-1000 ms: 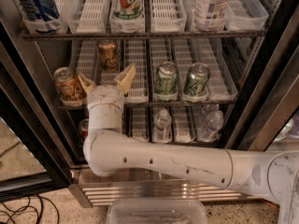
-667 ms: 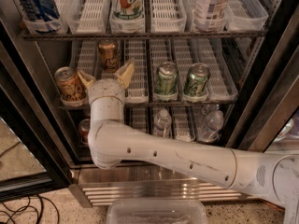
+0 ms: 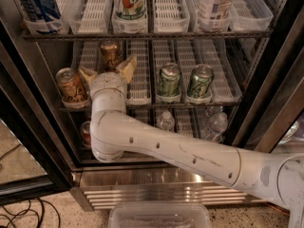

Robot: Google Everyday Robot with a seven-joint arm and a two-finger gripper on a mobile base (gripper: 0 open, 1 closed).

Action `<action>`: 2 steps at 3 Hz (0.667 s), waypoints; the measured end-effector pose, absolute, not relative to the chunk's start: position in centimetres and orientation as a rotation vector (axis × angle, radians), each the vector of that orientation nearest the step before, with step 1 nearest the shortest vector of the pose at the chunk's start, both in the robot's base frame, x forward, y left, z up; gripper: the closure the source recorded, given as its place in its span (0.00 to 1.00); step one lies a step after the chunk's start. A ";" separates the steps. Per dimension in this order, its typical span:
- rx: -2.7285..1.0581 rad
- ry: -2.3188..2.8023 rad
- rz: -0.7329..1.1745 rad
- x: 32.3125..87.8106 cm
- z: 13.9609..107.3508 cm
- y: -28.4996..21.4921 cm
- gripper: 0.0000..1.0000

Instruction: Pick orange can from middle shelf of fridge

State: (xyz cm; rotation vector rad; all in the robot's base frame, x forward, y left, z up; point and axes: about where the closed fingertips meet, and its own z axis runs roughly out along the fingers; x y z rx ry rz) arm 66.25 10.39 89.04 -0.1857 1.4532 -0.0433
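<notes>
Two orange cans stand on the middle shelf of the fridge. One orange can stands further back in its white lane. The other orange can stands at the front left. My gripper reaches into the shelf from below, open and empty, its two tan fingers spread. The back can sits just beyond and between the fingertips. The left finger is close beside the front-left can.
Two green-and-silver cans stand to the right on the same shelf. Three large drink containers stand on the top shelf. Clear bottles and a red can sit below. A clear plastic bin lies on the floor, with cables at left.
My gripper has moved a little up and deeper into the middle shelf toward the back orange can. The fingers stay spread. The cans have not moved.
</notes>
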 end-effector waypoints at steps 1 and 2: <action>-0.189 1.470 -0.040 67.4 88.9 11.1 0.10; -0.198 1.478 -0.026 68.6 88.5 12.2 0.15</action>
